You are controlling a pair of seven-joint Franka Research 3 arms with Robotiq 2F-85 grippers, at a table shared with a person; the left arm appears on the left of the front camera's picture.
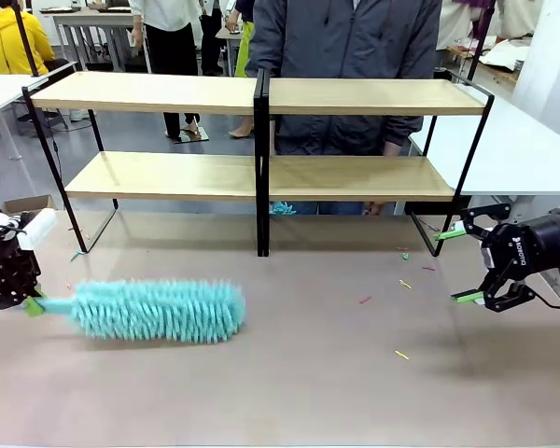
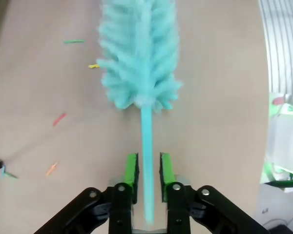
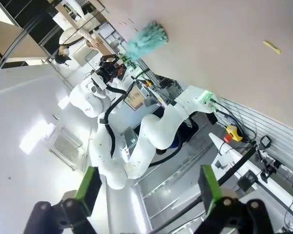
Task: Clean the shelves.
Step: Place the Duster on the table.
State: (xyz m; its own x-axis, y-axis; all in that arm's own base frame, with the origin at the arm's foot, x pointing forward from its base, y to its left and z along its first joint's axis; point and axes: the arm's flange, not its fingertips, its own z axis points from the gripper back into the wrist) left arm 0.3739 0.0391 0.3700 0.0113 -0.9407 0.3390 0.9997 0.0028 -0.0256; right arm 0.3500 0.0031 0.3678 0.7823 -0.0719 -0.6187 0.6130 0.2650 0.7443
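The shelves [image 1: 261, 173] stand at 12 o'clock on the desk [image 1: 308, 373]. The teal duster [image 1: 159, 310] lies flat at 9 o'clock, its handle between the left gripper [image 2: 147, 170]'s narrowly parted fingers, apparently just let go. The right gripper [image 1: 473, 266] idles at 3 o'clock, fingers wide.

White lettering reading "ROBOTIQ" stands on the black body of the right gripper [image 1: 485, 266], at the right edge of the table in the front view. No other print, label or number can be read anywhere else in the pictures.
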